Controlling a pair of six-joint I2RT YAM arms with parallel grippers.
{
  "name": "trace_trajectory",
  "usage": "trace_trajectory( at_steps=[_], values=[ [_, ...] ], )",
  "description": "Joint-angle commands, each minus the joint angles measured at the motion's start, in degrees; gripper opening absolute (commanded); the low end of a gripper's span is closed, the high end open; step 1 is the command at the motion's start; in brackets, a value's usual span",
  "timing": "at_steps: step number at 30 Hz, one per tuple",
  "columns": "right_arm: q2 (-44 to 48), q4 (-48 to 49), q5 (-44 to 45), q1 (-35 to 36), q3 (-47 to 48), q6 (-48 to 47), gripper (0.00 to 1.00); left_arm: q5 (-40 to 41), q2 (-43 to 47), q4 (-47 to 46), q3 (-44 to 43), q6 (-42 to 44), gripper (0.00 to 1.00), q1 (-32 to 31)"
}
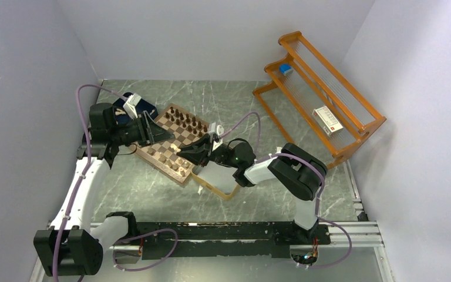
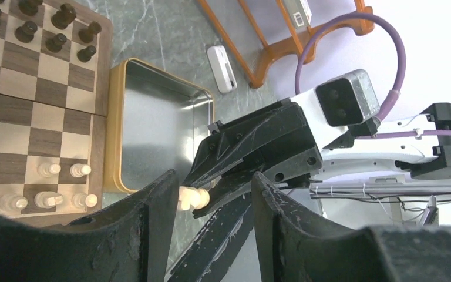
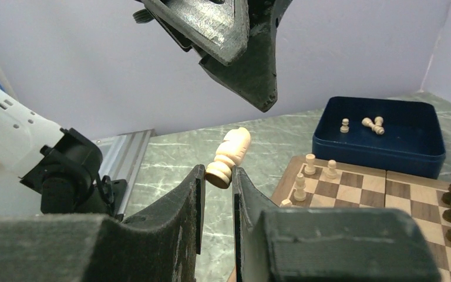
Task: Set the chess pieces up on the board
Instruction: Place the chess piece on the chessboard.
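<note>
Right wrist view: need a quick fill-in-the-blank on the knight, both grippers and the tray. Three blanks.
1. The right gripper pinches the pale knight by its ____.
2. The left gripper hovers close to the knight with its jaws ____.
3. The loose pieces in the blue tray are all ____ (pale or dark).

Missing words: base; open; pale.

Upper right of my overhead view stands an orange rack (image 1: 323, 88) holding a white box (image 1: 327, 120) and a small blue item (image 1: 285, 69). A silver tin (image 1: 218, 178) sits centre, a navy tray (image 1: 148, 108) upper left.
</note>
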State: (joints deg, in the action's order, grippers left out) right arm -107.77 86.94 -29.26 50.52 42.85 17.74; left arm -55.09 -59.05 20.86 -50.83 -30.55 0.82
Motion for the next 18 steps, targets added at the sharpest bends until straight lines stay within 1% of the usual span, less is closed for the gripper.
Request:
trace_trajectory(
  at_steps=[1, 4, 9, 12, 14, 18],
  values=[
    [-1.0, 13.7, -2.2, -0.4, 0.0, 1.3, 0.06, -2.6, -1.2, 3.2, -0.8, 3.3, 0.52, -1.9],
    [-1.6, 14.7, -1.6, -0.4, -0.1, 1.7, 0.06, -0.8, -3.2, 8.4, -2.1, 4.7, 0.49, -1.9],
    [-1.7, 15.4, -0.6, -0.4, -0.4, 2.3, 0.06, 0.7, -3.2, 11.4, -3.5, 7.1, 0.57, -2.0],
    [-1.4, 15.1, 0.4, -0.3, -0.9, 1.3, 0.06, 1.2, -2.8, 11.2, -2.8, 6.8, 0.56, -2.0],
    [-1.1, 14.8, 1.2, -0.4, -1.3, 0.6, 0.06, -0.1, -3.3, 10.8, -1.8, 6.3, 0.53, -2.0],
    [-1.0, 14.4, 1.5, -0.3, -1.5, 0.0, 0.06, -2.3, -3.7, 7.9, 0.2, 3.8, 0.42, -2.0]
  ],
)
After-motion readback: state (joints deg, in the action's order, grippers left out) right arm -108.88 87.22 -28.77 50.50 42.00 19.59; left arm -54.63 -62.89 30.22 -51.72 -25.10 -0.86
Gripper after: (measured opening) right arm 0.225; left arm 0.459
